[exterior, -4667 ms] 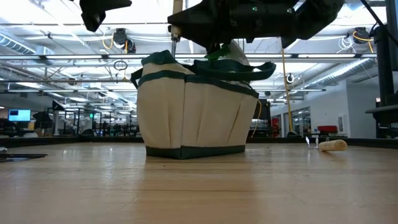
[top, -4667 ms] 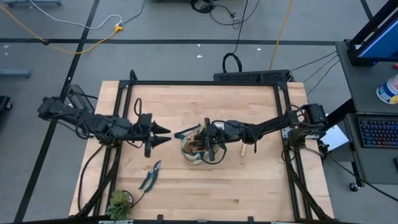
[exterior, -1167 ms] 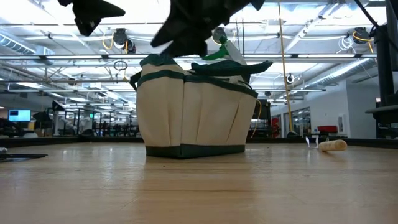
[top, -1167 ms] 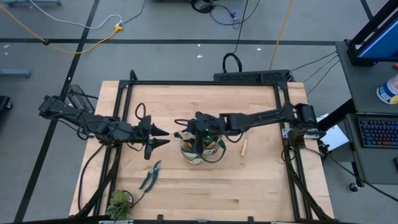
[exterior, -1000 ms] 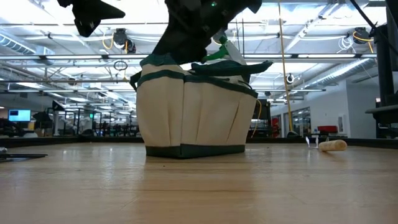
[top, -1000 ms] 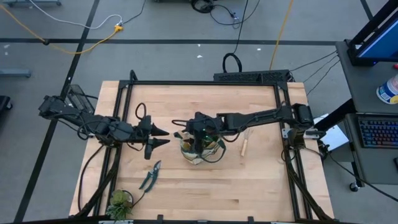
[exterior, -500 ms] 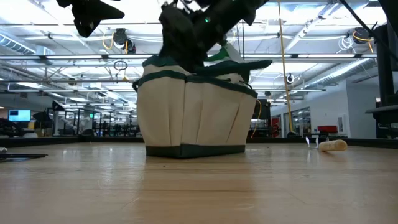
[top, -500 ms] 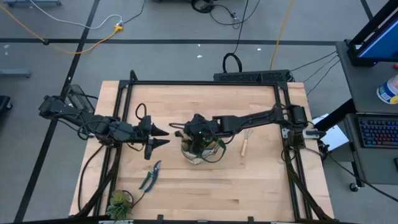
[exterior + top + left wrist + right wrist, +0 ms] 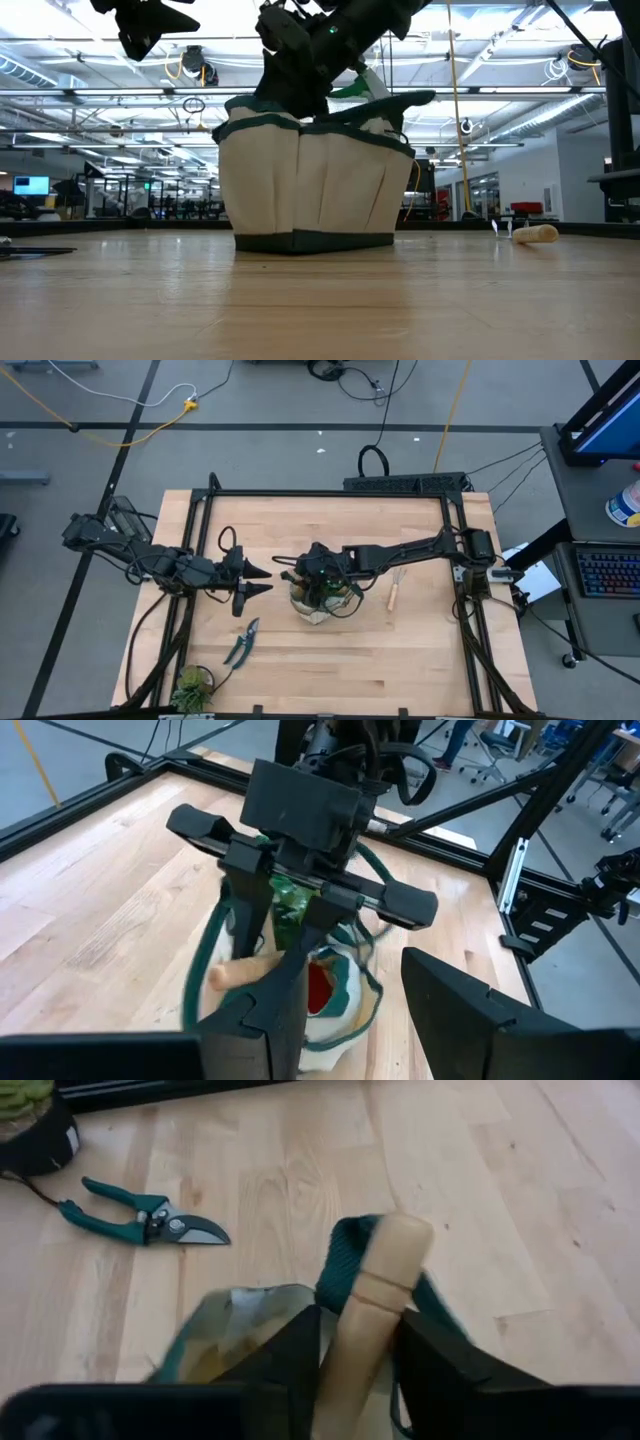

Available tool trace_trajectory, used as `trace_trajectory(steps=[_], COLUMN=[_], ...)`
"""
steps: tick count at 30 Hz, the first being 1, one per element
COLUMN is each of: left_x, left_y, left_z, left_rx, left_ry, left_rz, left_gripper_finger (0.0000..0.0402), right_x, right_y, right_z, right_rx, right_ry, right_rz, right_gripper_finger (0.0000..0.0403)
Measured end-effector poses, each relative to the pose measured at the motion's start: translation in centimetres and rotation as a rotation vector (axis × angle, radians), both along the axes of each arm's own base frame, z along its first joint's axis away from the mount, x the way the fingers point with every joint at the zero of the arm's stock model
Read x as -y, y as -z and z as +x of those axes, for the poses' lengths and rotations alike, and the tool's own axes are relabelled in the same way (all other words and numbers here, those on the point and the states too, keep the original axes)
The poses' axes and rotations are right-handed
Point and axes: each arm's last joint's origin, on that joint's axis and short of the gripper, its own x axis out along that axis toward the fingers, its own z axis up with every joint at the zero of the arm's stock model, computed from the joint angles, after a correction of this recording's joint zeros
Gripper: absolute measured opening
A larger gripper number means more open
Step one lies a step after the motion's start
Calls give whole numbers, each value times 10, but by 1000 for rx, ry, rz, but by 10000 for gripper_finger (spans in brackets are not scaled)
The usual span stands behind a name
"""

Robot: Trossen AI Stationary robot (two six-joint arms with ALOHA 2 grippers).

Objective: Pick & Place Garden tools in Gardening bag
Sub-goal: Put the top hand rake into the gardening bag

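The beige gardening bag (image 9: 325, 600) with green trim stands at the table's middle; it also shows in the low view (image 9: 315, 185). A green spray bottle (image 9: 290, 905) and a red glove (image 9: 318, 988) are inside it. My right gripper (image 9: 314, 572) is over the bag's left rim, shut on a wooden-handled tool (image 9: 375, 1295). My left gripper (image 9: 262, 582) hangs open and empty just left of the bag. Pruning shears (image 9: 241, 643) lie on the table at the near left. Another wooden-handled tool (image 9: 393, 592) lies flat to the right of the bag. My right gripper pinches the tool's wooden handle (image 9: 368, 1312) between its two fingers, coming from above and slanting down over the bag's mouth. The handle's rounded free end (image 9: 400, 1235) sticks out past the fingertips. The metal end is hidden. The tool is clear of the table, against the bag's green strap (image 9: 340, 1255).
A small leafy plant in a dark pot (image 9: 190, 688) stands at the near left corner, a cord running from it toward the shears. A black frame (image 9: 330, 493) rims the table. Bare wood lies near and far of the bag.
My right gripper has gone a little toward the table's left edge and down onto the bag's left rim with the wooden-handled tool. The bag's rim and loop handle have shifted slightly under it. My left gripper has come down slightly.
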Motion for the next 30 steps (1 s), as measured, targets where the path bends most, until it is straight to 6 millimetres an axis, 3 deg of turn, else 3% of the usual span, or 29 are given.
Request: trace_trajectory(steps=[5, 13, 30], left_x=[0, 0, 0], left_y=[0, 0, 1], left_z=[0, 0, 0], left_rx=[0, 1, -11], left_ry=[0, 0, -2], left_rz=[0, 2, -3], left_gripper_finger=[166, 166, 166], right_x=[0, -3, 3], right_y=[-1, -11, -30], right_z=[1, 8, 5], right_rx=[16, 135, 225], right_ry=[5, -1, 43], right_rz=[11, 145, 199], right_gripper_finger=[61, 69, 67])
